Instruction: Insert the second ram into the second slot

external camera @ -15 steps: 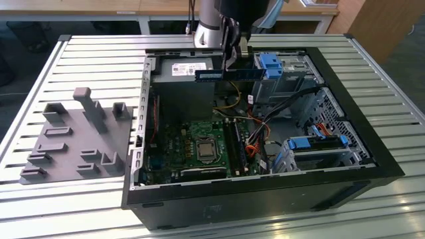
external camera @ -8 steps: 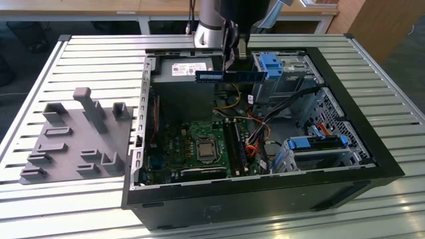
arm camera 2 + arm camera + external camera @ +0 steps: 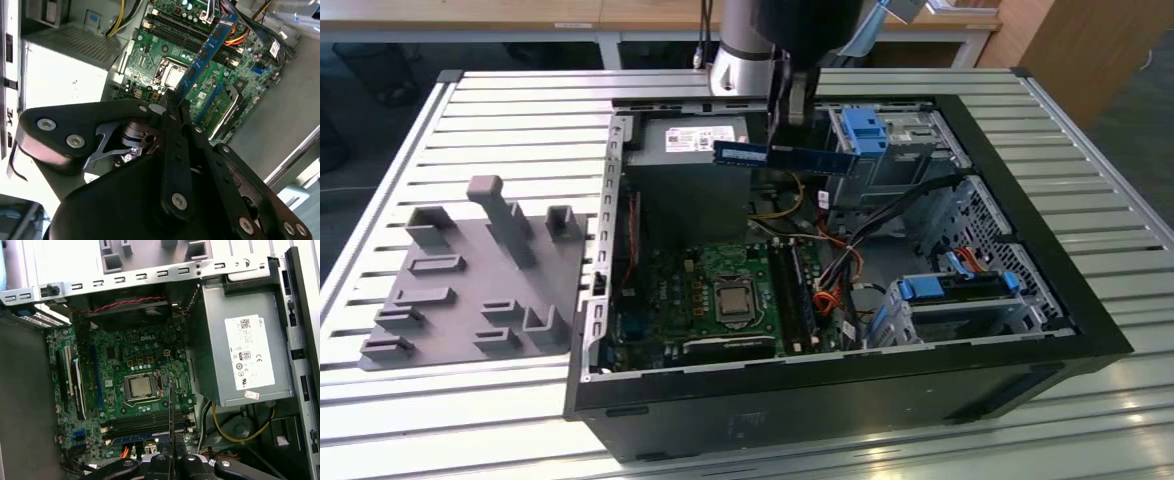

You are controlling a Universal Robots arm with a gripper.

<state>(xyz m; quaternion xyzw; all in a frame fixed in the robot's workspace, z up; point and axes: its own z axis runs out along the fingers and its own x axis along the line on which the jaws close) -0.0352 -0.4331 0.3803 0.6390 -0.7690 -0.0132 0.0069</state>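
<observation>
i'm gripping the thin blue rectangular memory stick (image 3: pixel 787 157) edge-down in the clamped black gripper (image 3: pixel 175 100), hanging above the green motherboard (image 3: pixel 115 347) so its contact edge is facing the long black slots (image 3: pixel 140 424)

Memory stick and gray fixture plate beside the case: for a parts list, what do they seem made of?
The memory stick: blue circuit board, likely fibreglass laminate, with black chips and a pale label, clamped in the gripper. The fixture plate: uniform matte gray with blocky posts, probably plastic, possibly printed.
</observation>
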